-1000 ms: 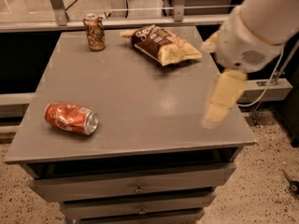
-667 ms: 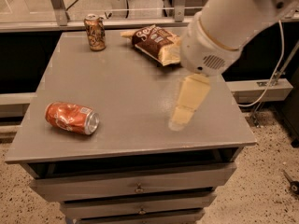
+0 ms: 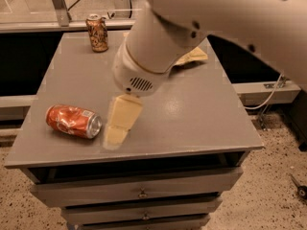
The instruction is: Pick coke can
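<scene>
The coke can (image 3: pixel 73 121), red-orange, dented, with a small white label patch and silver ends, lies on its side at the front left of the grey cabinet top (image 3: pixel 192 114). My gripper (image 3: pixel 117 131) hangs from the big white arm just to the right of the can, its cream-coloured fingers pointing down well above the surface. It is near the can's silver end and apart from it.
A brown-and-gold patterned can (image 3: pixel 98 32) stands upright at the back left. The chip bag (image 3: pixel 192 56) at the back is mostly hidden by my arm. The cabinet has drawers (image 3: pixel 139 190) below its front edge. Speckled floor lies around it.
My arm has swung left across the cabinet top, from the right side to just beside the coke can, and now covers the chip bag. The cans have not moved.
</scene>
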{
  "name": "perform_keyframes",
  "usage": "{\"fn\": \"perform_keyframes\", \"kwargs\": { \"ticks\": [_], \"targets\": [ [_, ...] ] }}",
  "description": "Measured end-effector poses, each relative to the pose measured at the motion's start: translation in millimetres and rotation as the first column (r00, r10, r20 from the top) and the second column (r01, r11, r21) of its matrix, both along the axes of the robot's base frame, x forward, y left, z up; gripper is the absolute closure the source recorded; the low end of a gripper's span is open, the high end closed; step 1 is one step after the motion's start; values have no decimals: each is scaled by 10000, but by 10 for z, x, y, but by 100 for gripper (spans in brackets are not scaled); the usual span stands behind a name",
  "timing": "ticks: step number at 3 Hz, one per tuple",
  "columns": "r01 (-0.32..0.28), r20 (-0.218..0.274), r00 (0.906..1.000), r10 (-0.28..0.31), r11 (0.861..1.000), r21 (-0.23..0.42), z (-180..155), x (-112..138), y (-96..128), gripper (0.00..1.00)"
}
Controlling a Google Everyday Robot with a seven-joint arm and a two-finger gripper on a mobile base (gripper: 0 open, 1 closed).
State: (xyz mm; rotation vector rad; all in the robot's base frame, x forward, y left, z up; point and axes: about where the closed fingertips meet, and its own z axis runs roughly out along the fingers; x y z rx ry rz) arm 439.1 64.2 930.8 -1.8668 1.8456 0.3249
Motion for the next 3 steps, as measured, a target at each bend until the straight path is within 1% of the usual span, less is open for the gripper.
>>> {"fn": "perform_keyframes", "kwargs": {
  "ticks": [1,2,3],
  "targets": [
    [-1,-85,10000,5,9991,433,-161,30,475,0],
    [143,-183,9997,-130,9971,741,-333,137,829,0],
    [291,-255,9993,-270,9961,834,-512,254,1054,8]
  ]
}}
